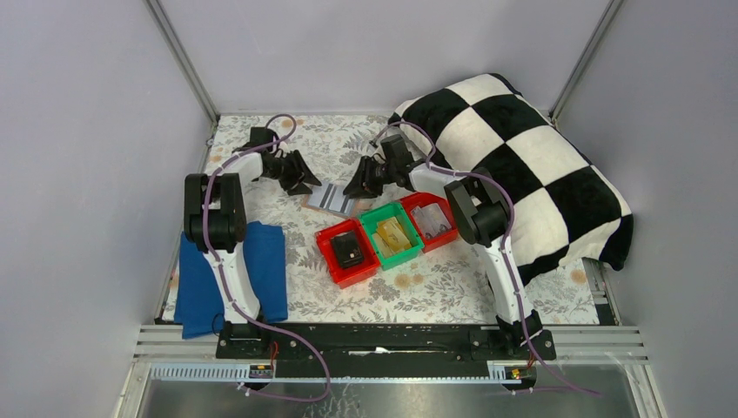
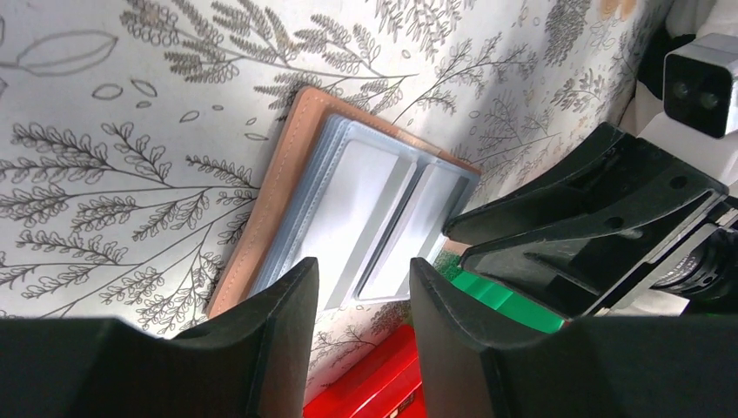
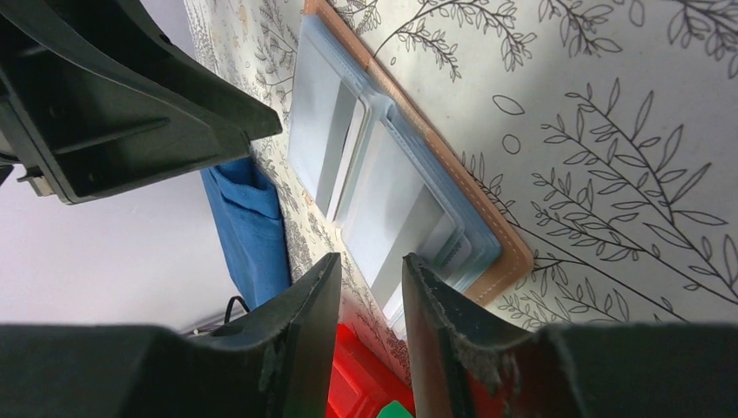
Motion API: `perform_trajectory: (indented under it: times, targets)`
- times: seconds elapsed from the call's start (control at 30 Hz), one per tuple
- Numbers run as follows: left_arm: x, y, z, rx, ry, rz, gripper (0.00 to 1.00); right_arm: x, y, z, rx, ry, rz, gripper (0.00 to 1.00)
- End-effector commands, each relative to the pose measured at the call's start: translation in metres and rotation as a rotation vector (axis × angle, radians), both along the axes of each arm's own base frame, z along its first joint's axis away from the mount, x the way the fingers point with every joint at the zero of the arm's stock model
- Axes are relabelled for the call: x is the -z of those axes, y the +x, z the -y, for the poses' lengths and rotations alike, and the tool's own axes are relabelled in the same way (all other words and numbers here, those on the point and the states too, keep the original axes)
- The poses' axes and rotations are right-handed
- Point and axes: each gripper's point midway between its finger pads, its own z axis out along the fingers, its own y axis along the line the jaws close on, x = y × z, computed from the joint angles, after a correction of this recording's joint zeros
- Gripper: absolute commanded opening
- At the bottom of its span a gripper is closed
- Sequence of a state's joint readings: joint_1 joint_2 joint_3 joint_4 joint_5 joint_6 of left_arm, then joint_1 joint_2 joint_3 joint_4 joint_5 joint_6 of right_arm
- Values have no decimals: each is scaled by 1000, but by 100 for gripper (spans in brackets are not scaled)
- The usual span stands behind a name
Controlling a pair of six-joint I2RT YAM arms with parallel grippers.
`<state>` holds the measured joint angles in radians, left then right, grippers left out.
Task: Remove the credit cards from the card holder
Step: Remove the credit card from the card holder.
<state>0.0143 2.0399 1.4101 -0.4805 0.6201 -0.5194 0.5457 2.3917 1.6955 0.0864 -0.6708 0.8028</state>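
Parted jaws flank the card holder [image 2: 268, 187], credit cards [image 2: 361, 205] in its slots.

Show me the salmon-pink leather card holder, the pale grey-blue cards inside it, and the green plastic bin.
Salmon-pink card holder [image 2: 268, 200]: left wrist view, stitched pink border.
Credit cards [image 2: 361, 209]: left wrist view, pale card face.
Green bin [image 1: 380, 212]: top external view, far rim.

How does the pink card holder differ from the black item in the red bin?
The card holder is salmon-pink with grey-blue sleeves; the black item is dark all over. The card holder lies open on the table; the black item sits in the red bin. The card holder shows cards; the black item shows none. Both are small and rectangular.
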Motion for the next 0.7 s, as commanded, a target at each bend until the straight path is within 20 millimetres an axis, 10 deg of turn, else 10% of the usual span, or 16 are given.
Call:
perform_trajectory:
  times: [0.0,0.67]
  targets:
    - [-8,17,-4,15,32,53,47,-24,5,-17,-18,8,69,40]
    - [15,2,5,37,0,-1,47,5,2,-41,-25,-22,17,40]
